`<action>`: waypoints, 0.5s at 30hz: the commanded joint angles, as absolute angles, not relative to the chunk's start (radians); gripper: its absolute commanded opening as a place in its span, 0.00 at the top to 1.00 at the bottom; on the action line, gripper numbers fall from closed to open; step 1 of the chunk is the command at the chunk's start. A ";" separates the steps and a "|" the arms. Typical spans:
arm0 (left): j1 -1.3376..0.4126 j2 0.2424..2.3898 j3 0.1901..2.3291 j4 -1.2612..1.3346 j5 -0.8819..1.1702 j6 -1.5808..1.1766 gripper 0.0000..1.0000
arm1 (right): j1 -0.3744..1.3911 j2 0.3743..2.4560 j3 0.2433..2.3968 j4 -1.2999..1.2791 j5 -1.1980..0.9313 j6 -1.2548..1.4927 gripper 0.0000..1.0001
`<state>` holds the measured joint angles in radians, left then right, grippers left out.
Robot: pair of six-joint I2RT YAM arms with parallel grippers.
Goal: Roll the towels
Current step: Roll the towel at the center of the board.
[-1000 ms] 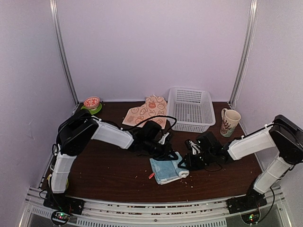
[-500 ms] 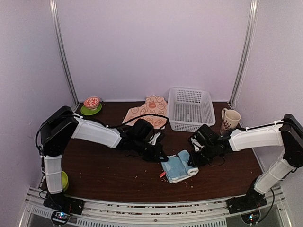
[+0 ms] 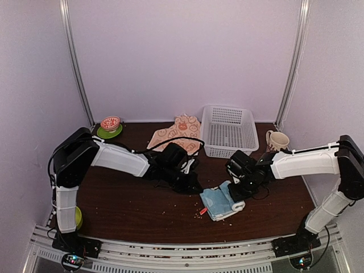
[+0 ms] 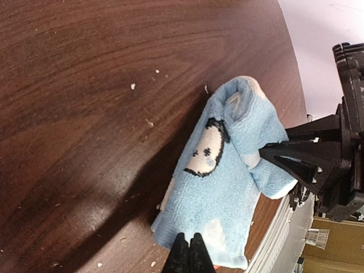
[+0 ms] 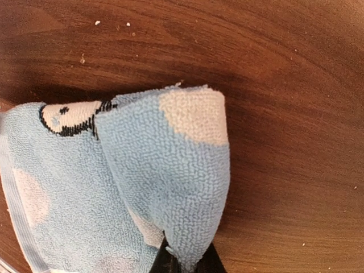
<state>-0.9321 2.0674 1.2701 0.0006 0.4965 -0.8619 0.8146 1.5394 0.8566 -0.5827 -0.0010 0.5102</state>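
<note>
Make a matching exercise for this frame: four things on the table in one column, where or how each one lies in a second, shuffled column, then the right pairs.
Things:
1. light blue towel
2. cream towel
3. white basket
4. mug

Places and states:
A. upright at the back right, near the frame post
B. mid-table, partly folded over on itself
C. at the back wall, right of centre, open side up
D. spread out at the back, just left of the basket

Pairs: 1-B, 2-D, 3-C, 4-A
</note>
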 commanded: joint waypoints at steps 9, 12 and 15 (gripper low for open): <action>-0.941 2.137 1.345 0.078 0.579 -0.880 1.00 | 0.854 1.592 0.895 -0.702 0.183 0.536 1.00; -0.945 2.147 1.326 0.166 0.618 -0.936 1.00 | 0.868 1.608 0.898 -0.709 0.221 0.560 1.00; -0.948 2.120 1.319 0.178 0.615 -0.936 1.00 | 0.881 1.626 0.906 -0.711 0.244 0.568 1.00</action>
<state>-0.9386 2.1357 1.3201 0.0826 0.5758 -0.9085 0.8692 1.5894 0.8974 -0.6483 0.1482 0.5369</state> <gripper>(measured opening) 0.005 0.077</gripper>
